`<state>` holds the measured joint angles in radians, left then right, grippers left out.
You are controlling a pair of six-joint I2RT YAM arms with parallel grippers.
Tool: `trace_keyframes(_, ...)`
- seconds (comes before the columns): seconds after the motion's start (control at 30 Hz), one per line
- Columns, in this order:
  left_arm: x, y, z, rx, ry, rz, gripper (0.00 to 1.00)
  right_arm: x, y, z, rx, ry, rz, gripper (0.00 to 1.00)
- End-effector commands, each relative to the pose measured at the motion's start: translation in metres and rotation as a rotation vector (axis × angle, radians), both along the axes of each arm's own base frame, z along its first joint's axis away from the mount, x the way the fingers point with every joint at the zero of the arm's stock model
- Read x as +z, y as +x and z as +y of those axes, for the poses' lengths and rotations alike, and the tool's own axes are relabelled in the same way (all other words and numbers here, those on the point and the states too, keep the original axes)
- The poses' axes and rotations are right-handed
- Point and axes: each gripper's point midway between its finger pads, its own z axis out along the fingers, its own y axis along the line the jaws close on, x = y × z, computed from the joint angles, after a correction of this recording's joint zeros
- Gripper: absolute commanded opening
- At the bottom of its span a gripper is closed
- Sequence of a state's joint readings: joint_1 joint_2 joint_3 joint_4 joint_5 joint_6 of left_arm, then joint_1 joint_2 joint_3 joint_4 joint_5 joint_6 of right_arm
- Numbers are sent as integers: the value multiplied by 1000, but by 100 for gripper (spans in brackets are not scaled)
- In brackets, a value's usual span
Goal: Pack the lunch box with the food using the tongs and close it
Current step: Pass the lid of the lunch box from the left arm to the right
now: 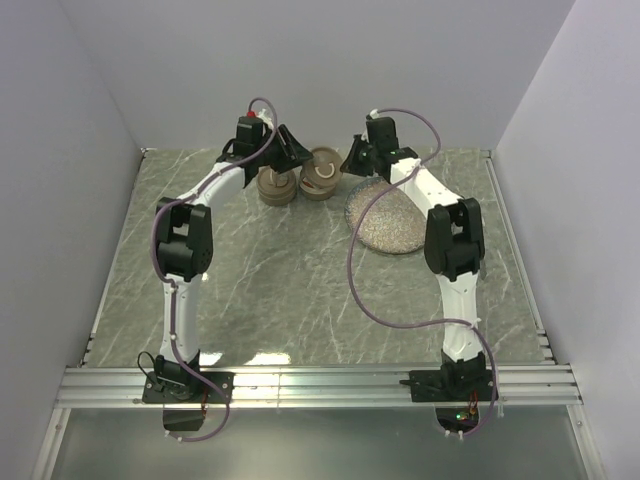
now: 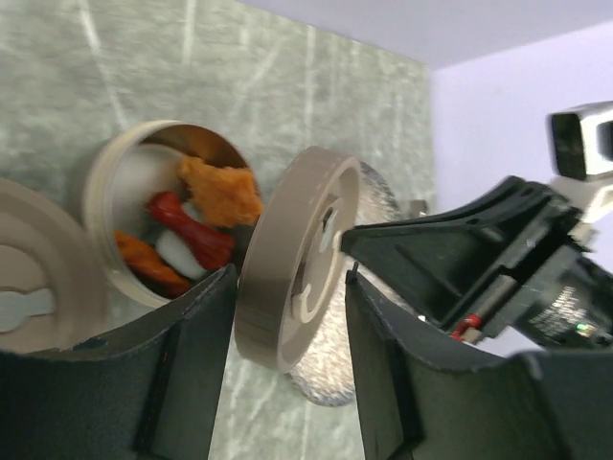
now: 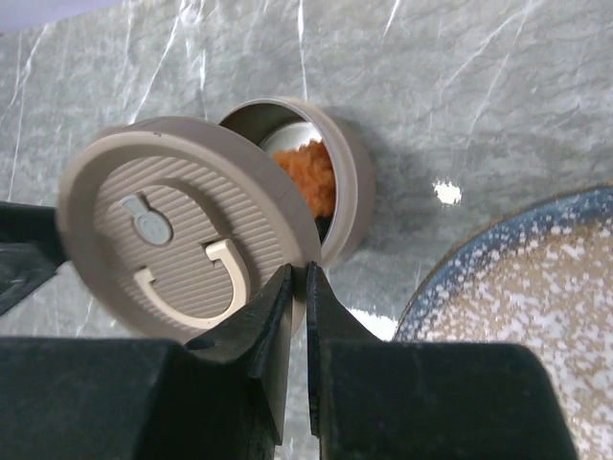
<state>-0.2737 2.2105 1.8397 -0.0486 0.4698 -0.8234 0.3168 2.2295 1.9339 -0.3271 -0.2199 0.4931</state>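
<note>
— Item: lid (image 3: pixel 172 230)?
— Tilted; being pinched at its rim by the right gripper (image 3: pixel 299 273), jaws narrow; being straddled by the left gripper (image 2: pixel 289 280), jaws wide.
— Item: food (image 2: pixel 222 192)?
— Being kept inside the open lunch box (image 2: pixel 91 196), beside the plate (image 3: pixel 536 316).

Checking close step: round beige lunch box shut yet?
Open. The ribbed beige lid tilts off the round beige lunch box, edge between the jaws of the right gripper; orange food shows inside.
</note>
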Motion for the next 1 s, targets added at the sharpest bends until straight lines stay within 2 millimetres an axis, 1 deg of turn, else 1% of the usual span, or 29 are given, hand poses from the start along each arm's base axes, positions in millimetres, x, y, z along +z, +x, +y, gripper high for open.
trace_keyframes(0.0, -6, 11, 7, 32, 81, -20, 55, 21, 16, 7, -38, 18, -46, 0)
trace_keyframes(0.03, -14, 13, 9, 42, 96, -5, 55, 20, 21, 9, -40, 21, -50, 0)
trace_keyframes(0.1, -22, 14, 12, 49, 107, 7, 55, 19, 24, 13, -50, 20, -46, 0)
trace_keyframes(0.13, -29, 14, 13, 53, 113, 19, 55, 11, 27, 14, -57, 11, -36, 0)
trace_keyframes(0.17, -33, 16, 17, 70, 124, 31, 55, 19, 31, 17, -57, 14, -54, 0)
trace_keyframes(0.2, -37, 17, 21, 84, 132, 43, 55, 17, 33, 16, -67, 11, -50, 0)
trace_keyframes(0.3, -41, 21, 33, 124, 160, 54, 55, 8, 33, 17, -76, 5, -26, 0)
trace_keyframes(0.33, -39, 21, 35, 134, 168, 51, 55, 4, 31, 17, -76, -1, -17, 0)
trace_keyframes(0.37, -41, 22, 39, 148, 178, 56, 55, -1, 30, 14, -75, -10, -3, 0)
trace_keyframes(0.47, -42, 22, 43, 157, 191, 62, 55, -6, 26, 14, -71, -8, 20, 0)
trace_keyframes(0.57, -41, 22, 45, 167, 198, 60, 55, -4, 23, 17, -66, -5, 28, 0)
trace_keyframes(0.67, -33, 23, 46, 171, 196, 41, 55, -5, 22, 13, -75, -17, 40, 0)
trace_keyframes(0.8, -31, 23, 47, 174, 190, 45, 55, -18, 18, 14, -75, -20, 81, 0)
trace_keyframes(0.9, -27, 23, 49, 178, 200, 29, 55, -24, 18, 13, -74, -24, 96, 0)
trace_keyframes(0.97, -25, 24, 50, 180, 207, 18, 54, -23, 20, 16, -68, -20, 91, 0)
